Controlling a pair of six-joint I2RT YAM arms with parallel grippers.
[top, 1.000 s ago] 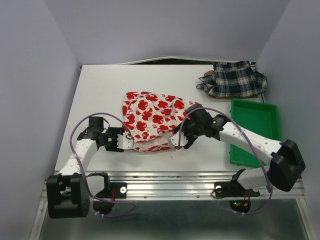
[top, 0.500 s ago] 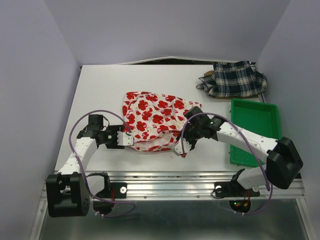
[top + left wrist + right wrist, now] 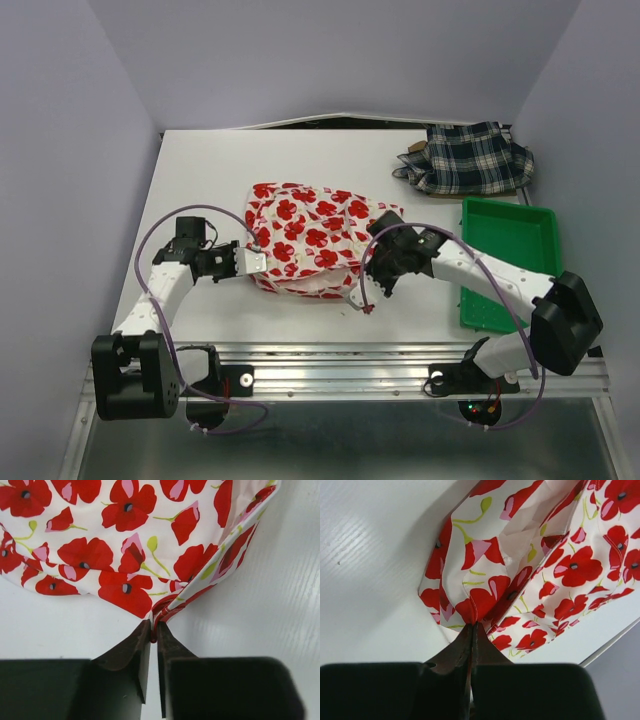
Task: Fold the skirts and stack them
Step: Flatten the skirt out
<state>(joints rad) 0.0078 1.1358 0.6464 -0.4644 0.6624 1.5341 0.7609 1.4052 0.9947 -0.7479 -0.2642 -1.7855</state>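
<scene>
1. The left gripper (image 3: 154, 630) and right gripper (image 3: 471, 626), open a second ago, now clamp the floral skirt (image 3: 312, 238). We judge the grasp made and the fold ready to start.
2. The left jaws stand nearly together, pinching the skirt's 8 o'clock corner.
3. The right jaws are fully closed on the 5 o'clock corner.
4. The floral skirt lies central and bunched. The plaid skirt (image 3: 472, 160) waits at 1 o'clock.

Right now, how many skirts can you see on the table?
2 for sure: the flower skirt in the middle, the plaid skirt at the far right corner. Tan cloth peeking from under it may be a third.
</scene>
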